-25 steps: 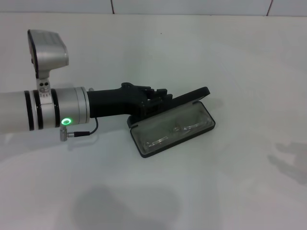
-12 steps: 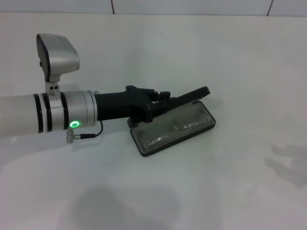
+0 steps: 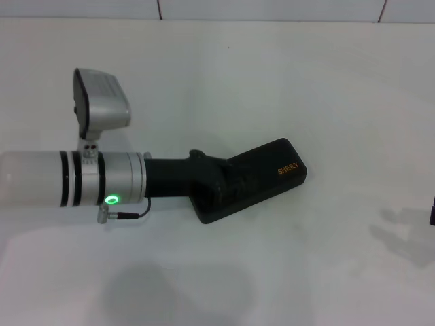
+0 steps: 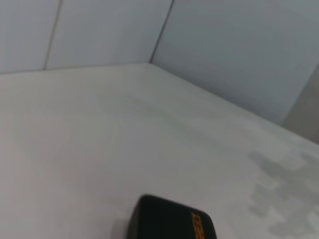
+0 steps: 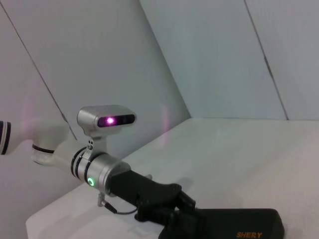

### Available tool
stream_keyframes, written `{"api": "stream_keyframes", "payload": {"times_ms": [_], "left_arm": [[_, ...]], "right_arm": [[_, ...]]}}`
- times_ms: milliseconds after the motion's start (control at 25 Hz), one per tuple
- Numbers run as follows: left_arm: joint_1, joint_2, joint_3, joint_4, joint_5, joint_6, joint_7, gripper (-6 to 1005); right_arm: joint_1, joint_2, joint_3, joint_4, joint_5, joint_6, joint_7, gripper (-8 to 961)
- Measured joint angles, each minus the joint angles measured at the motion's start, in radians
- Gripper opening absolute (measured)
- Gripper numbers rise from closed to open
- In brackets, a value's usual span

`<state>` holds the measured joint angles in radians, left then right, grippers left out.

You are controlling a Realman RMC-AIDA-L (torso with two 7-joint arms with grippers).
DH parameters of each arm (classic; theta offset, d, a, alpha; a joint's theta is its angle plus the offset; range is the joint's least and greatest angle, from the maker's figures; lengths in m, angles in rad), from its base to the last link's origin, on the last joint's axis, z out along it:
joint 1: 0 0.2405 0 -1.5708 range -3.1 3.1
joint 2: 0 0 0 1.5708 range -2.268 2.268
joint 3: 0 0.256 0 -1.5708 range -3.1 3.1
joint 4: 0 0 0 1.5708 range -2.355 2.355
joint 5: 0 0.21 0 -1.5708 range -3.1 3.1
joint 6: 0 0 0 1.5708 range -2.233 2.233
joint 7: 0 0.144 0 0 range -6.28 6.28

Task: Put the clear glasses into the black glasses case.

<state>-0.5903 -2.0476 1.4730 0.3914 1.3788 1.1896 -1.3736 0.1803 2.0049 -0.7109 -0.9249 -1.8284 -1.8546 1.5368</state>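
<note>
Bright, even light falls from above on the white surface [image 3: 285, 81], with soft grey shadows near and at the right. The black glasses case [image 3: 255, 180] stays dark, without glare. The left wrist view is soft and blurred throughout. A green lamp [image 3: 110, 200] glows sharply.

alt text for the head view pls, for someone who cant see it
The black glasses case lies shut on the white table, its lid with orange lettering facing up. The left gripper reaches in from the left and rests on the case's near-left end. The clear glasses are not visible, and only a dark sliver of the right arm shows at the right edge.
</note>
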Motion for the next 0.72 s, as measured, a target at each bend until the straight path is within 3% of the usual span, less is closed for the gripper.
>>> {"api": "stream_keyframes", "payload": {"times_ms": [200, 480, 640, 720], "left_arm": [[0.016, -0.01, -0.009, 0.027, 0.023, 0.074, 0.044, 217], [0.187, -0.008, -0.178, 0.298, -0.03, 0.448, 0.043, 227], [0.266, -0.007, -0.277, 0.413, -0.031, 0.623, 0.032, 307], [0.295, 0.0, -0.289, 0.456, -0.027, 0.654, -0.001, 347]], "right_arm": [[0.004, 0.0, -0.002, 0.01, 0.0, -0.006, -0.015, 374], [0.018, 0.003, -0.019, 0.082, 0.078, -0.091, -0.148, 419], [0.054, 0.004, -0.096, 0.167, 0.209, -0.144, -0.235, 444], [0.078, 0.006, -0.183, 0.195, 0.269, -0.142, -0.263, 522]]}}
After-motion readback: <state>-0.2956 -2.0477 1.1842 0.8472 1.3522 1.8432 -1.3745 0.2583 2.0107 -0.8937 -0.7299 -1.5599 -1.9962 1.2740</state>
